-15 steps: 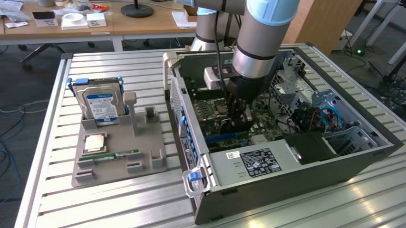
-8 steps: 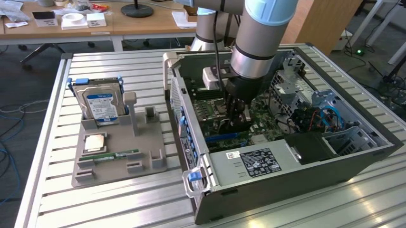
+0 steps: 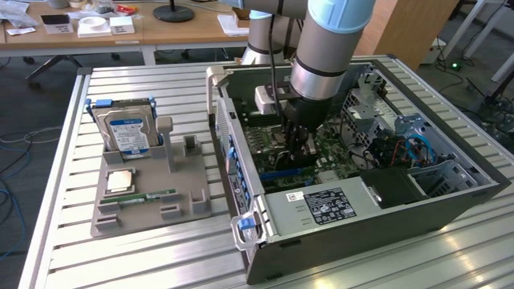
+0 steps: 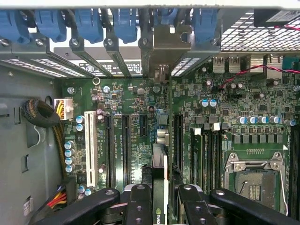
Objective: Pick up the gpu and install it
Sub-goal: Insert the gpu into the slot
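My gripper reaches down into the open computer case, just above the green motherboard. It is shut on the gpu, which stands on edge between the black fingers. The card runs along a long expansion slot in the middle of the board. Its silver end bracket sits against the case's rear slot openings, under the blue retaining clips. I cannot tell whether the card's edge is seated in the slot. In the exterior view the card shows as a dark strip under the gripper.
A grey holder beside the case carries a silver hard drive, a processor chip and a narrow memory stick. Inside the case are a white slot, the processor socket and a cable bundle.
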Robot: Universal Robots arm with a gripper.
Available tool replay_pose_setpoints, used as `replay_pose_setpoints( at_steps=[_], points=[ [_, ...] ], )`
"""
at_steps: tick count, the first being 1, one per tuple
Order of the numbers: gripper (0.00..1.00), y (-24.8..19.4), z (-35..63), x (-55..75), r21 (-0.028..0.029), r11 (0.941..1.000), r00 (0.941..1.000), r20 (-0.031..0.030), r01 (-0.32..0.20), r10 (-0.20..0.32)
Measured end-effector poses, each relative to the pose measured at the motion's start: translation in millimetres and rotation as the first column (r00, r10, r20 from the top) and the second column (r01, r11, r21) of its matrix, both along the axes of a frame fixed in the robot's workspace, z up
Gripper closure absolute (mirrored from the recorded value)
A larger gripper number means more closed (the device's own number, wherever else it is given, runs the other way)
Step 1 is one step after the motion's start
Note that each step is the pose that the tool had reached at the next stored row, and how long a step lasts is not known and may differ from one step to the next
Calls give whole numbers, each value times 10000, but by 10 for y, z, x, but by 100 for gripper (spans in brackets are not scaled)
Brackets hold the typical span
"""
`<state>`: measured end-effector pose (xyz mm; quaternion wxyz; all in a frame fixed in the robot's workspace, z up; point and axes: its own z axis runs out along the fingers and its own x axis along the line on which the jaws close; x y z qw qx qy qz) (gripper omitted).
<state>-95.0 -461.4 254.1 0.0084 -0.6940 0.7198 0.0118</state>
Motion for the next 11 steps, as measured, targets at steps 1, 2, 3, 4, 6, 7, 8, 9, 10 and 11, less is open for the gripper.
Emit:
replay_pose_setpoints(
  at_steps=[1,2,3,4,6,7,8,9,10,11],
  points=[
    [74,0,-1,-2,1,10000,10000,0,1,-1],
    [74,0,-1,-6,1,10000,10000,0,2,-2],
    [74,0,-1,-8,1,10000,10000,1,1,-1],
    [74,0,-2,-10,1,10000,10000,0,0,0],
    [74,0,-3,-13,0,10000,10000,0,-1,1],
    [74,0,-4,-15,0,10000,10000,-1,0,0],
    [74,-1,-5,-16,-1,10000,10000,-1,0,0],
    [74,-1,-7,-16,-1,10000,10000,-1,0,0],
    [74,0,-8,-16,-1,10000,10000,-1,0,0],
    [74,0,-11,-16,0,10000,10000,0,0,0]
  ],
)
